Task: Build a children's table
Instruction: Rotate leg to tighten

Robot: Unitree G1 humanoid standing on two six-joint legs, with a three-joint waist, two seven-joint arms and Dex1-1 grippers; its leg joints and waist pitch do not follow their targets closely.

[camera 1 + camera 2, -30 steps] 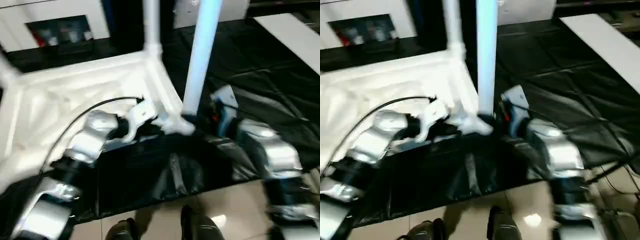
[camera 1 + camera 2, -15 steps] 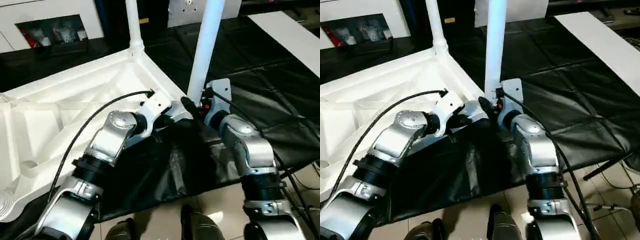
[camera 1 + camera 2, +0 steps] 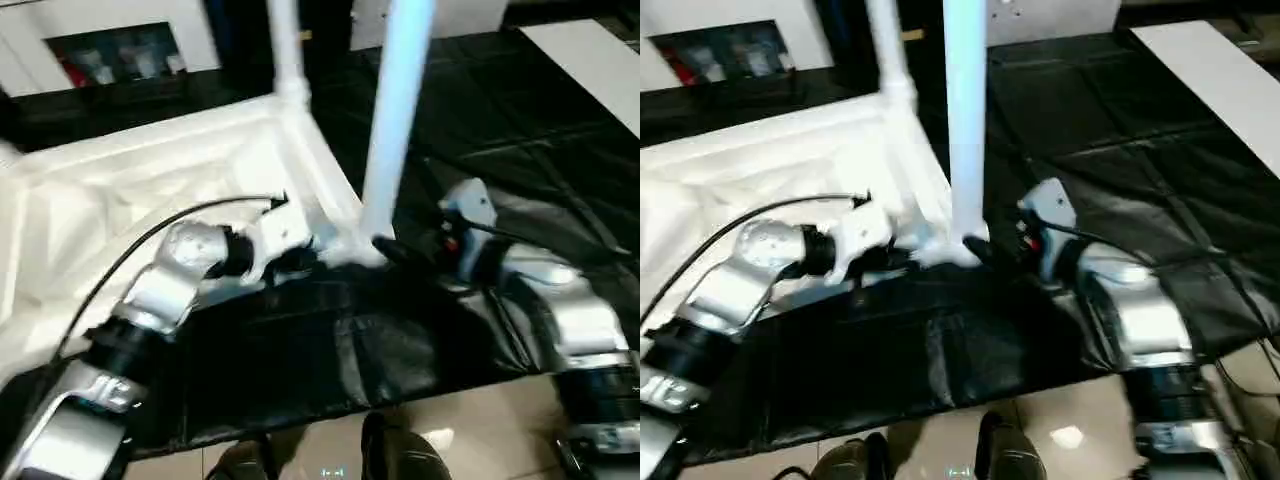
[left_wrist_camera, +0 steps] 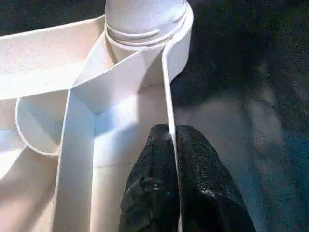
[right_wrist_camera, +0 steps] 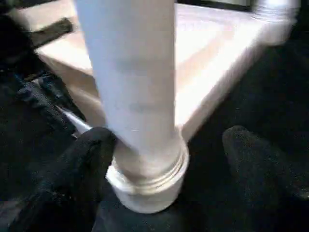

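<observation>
The children's table top (image 3: pixel 150 190) lies upside down on the black sheet, ribbed side up. One white leg (image 3: pixel 285 50) stands in the far corner socket, and another leg (image 3: pixel 398 110) stands upright in the near corner socket (image 5: pixel 145 186). My left gripper (image 4: pixel 173 140) is shut on the thin rim wall of the top, just beside that near socket (image 4: pixel 145 19). My right gripper (image 5: pixel 169 154) is open, with one black finger (image 5: pixel 82 164) against the base of the near leg (image 5: pixel 130 72) and the other finger (image 5: pixel 256 159) standing well off it.
The black sheet (image 3: pixel 330 350) ends at a front edge above the tiled floor, where my feet (image 3: pixel 400 455) show. A white board (image 3: pixel 590 60) lies at the back right. A black cable (image 3: pixel 130 250) arcs over my left forearm.
My right gripper's fingers have spread apart around the near leg's base and the hand has eased back from it. The left gripper stays shut on the rim. The view itself has shifted.
</observation>
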